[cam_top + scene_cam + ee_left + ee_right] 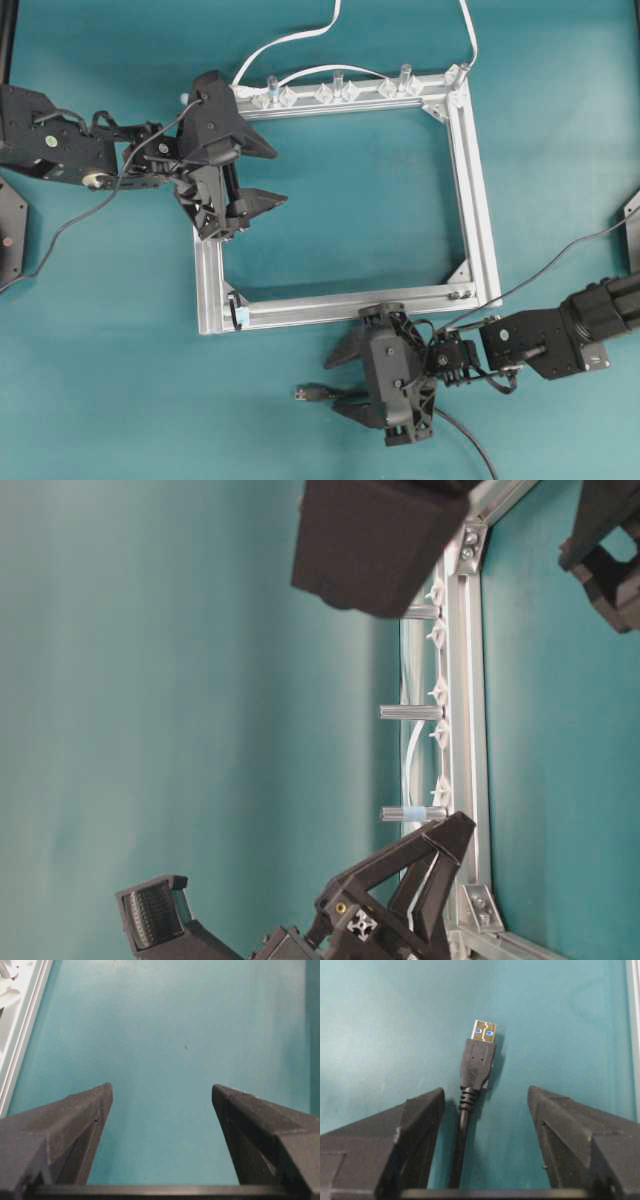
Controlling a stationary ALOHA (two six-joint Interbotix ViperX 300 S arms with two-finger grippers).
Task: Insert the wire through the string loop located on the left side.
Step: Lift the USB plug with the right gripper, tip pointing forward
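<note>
Overhead exterior view, contents as they lie.

Item: the wire (470, 1085), black, plug end flat on the teal table (100, 400), outside the near rail of the aluminium frame (470, 180). Plug points toward the table's left side.

Item: my right gripper (340, 378), fingers apart on either side of the cable just behind the plug. Right wrist view shows clear gaps on both sides; nothing held.

Item: my left gripper (268, 175), fingers spread wide, empty, hovering over the frame's left rail near its far-left corner.

Item: the string loop (238, 312), a small dark and pale mark at the frame's near-left corner, too small to read in detail.

Step in hand, as I judge it: taking hold of the wire. Next calls for closing on the cable close behind the plug, so the tip stays stiff, then carrying it left to the loop.

Room: open table lies between plug and near-left corner. The near rail's edge beside my right gripper is the thing to avoid.
</note>
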